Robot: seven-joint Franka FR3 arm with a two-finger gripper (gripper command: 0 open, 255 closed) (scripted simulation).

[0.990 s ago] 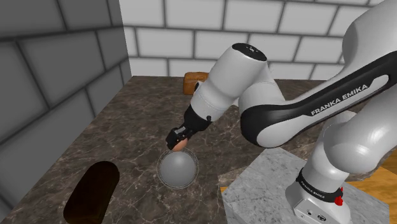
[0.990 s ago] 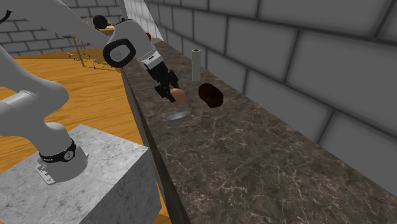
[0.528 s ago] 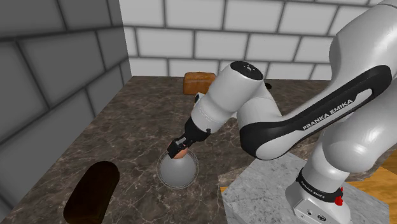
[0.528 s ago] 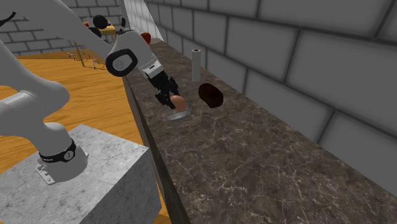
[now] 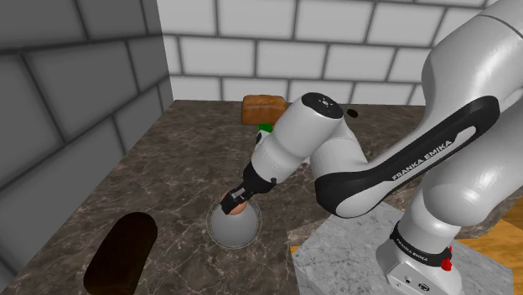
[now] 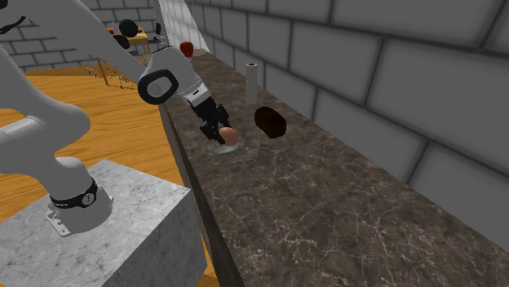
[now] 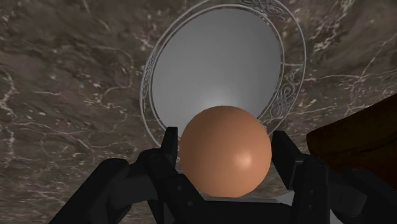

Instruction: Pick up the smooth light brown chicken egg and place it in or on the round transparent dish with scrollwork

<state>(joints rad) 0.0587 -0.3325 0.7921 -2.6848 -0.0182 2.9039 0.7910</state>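
A white Franka arm's all-black two-finger end effector (image 7: 224,141) clasps a smooth light-brown egg (image 7: 224,156) between its fingers, just above a round, clear dish with a scrollwork rim (image 7: 216,57). In the shoulder view the egg hangs low at the dish's far edge; whether the two touch cannot be told. The dish sits on a dark veined marble counter (image 5: 176,159) near the arm's grey stone stand (image 5: 352,251). A dark brown oval object (image 5: 121,251) lies apart, toward the shoulder view's lower left.
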